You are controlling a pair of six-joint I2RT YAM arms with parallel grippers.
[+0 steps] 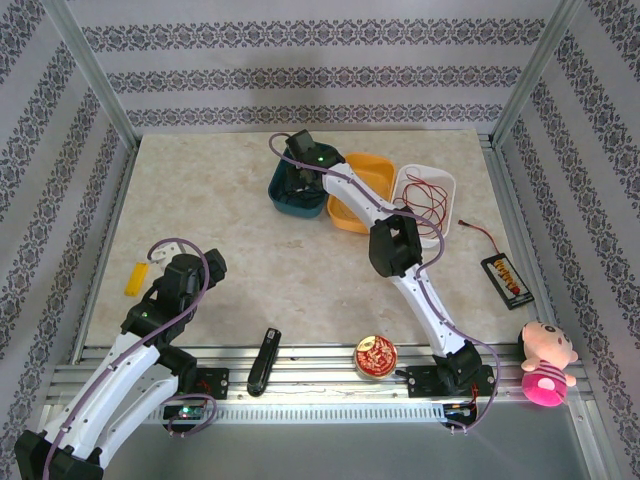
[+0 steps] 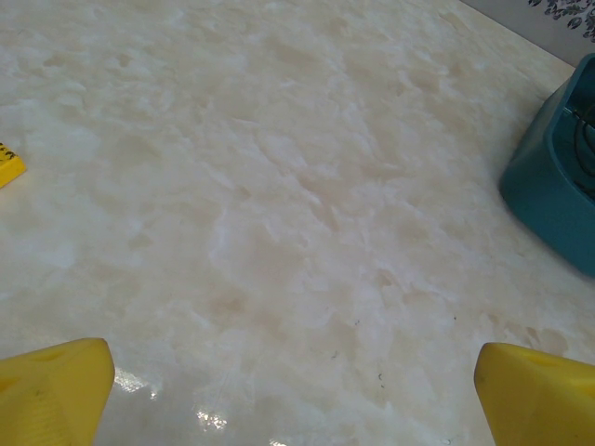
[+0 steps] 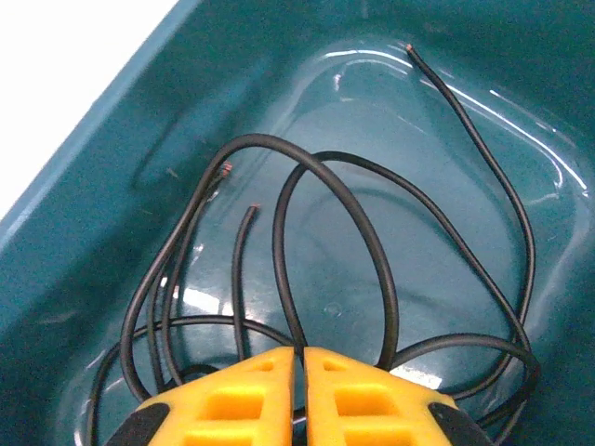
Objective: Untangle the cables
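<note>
Black cables (image 3: 276,232) lie in loose, overlapping loops on the floor of the teal bin (image 3: 112,139), directly ahead of and beneath the right gripper (image 3: 299,395). Its yellow fingers are pressed together, and whether a strand is caught between them cannot be told. The wires look light, limp and springy, so they would likely drag their neighbours along. A free end, lying ahead and to the left of the fingertips, seems the best hold. The left gripper (image 2: 297,409), fingers spread wide, hovers over the bare table (image 2: 279,186).
</note>
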